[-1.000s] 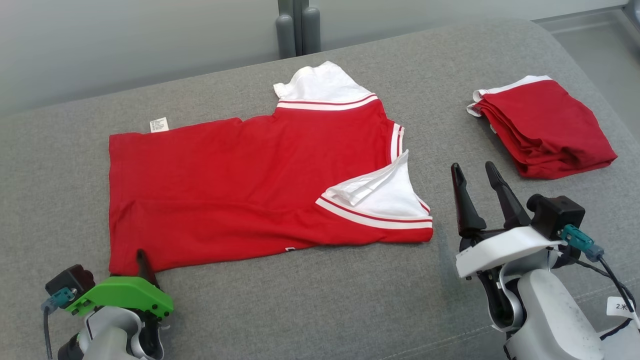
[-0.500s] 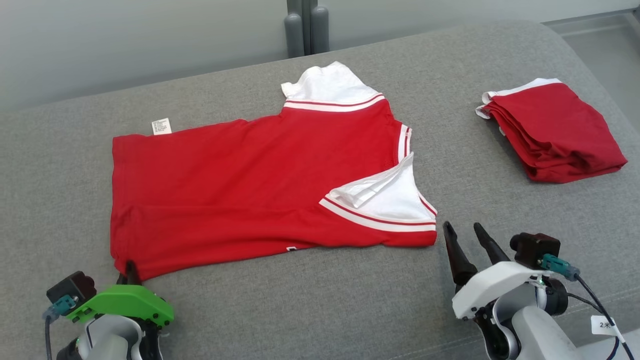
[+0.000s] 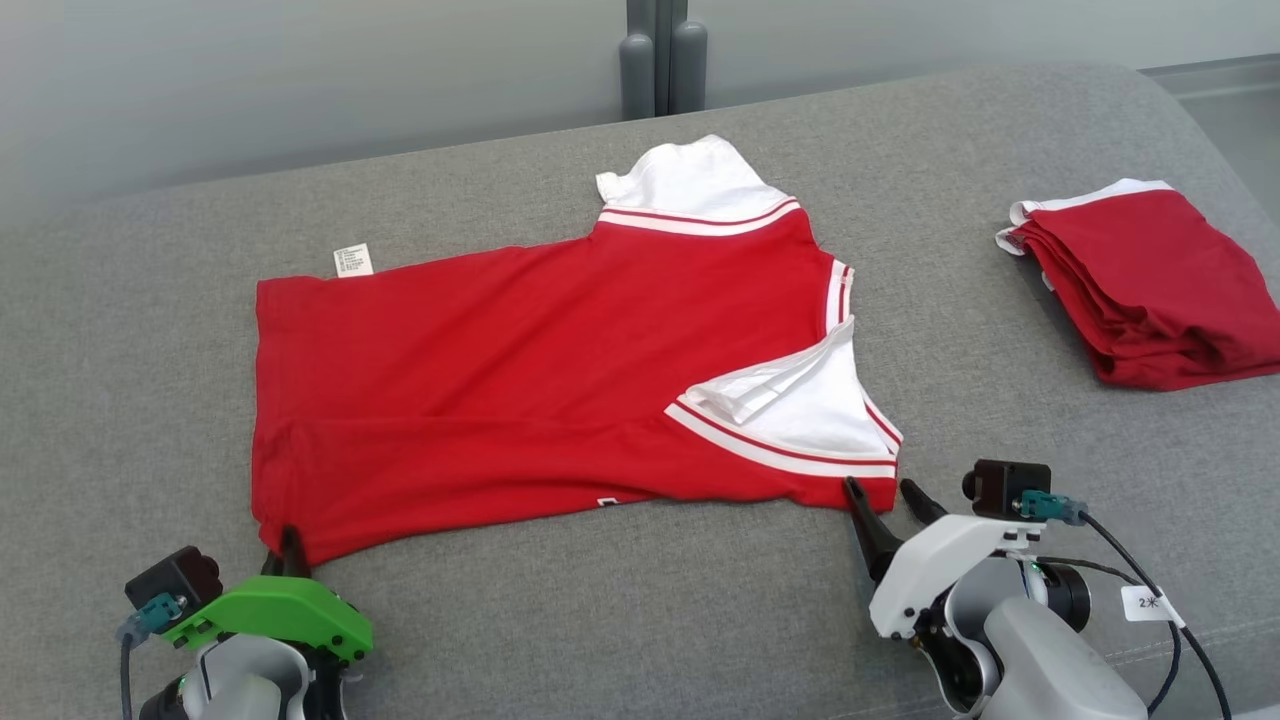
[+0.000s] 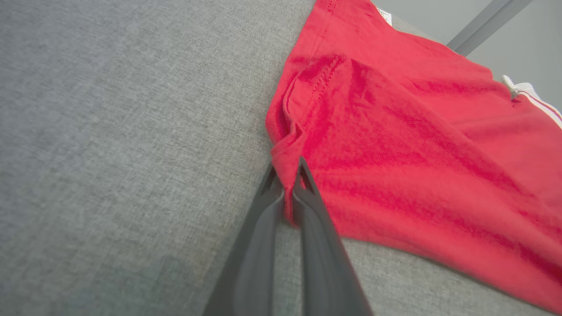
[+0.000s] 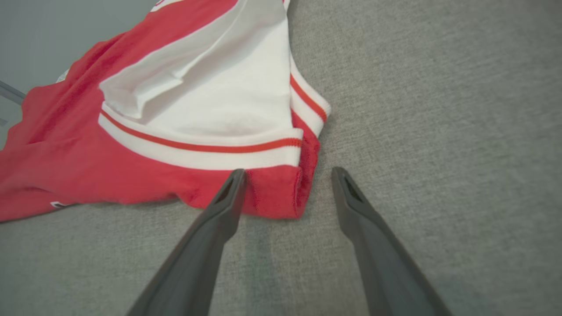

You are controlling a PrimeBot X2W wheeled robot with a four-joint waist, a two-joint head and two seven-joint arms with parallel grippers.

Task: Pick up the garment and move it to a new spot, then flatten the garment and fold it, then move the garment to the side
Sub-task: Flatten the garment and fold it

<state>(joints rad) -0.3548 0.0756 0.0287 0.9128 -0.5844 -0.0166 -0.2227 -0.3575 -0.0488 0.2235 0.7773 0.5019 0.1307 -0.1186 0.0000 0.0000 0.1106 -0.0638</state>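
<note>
Bare grey cushion (image 3: 950,320) separates garment (image 3: 500,390) from folded pile (image 3: 1160,290).

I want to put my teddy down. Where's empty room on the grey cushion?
Free: the near strip of grey cushion between the left gripper and right gripper, and the gap between the spread red shirt and the folded red pile. Crowded: the shirt's two near corners, where the grippers are.

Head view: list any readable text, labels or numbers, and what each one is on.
"2" plus a mark I can't make out: on the small white paper tag dangling at lower right.
Printed lines, too small to read: on the white care label at the far edge of the red-and-white shirt.
White print at the shirt's near edge: mostly hidden, unreadable.
</note>
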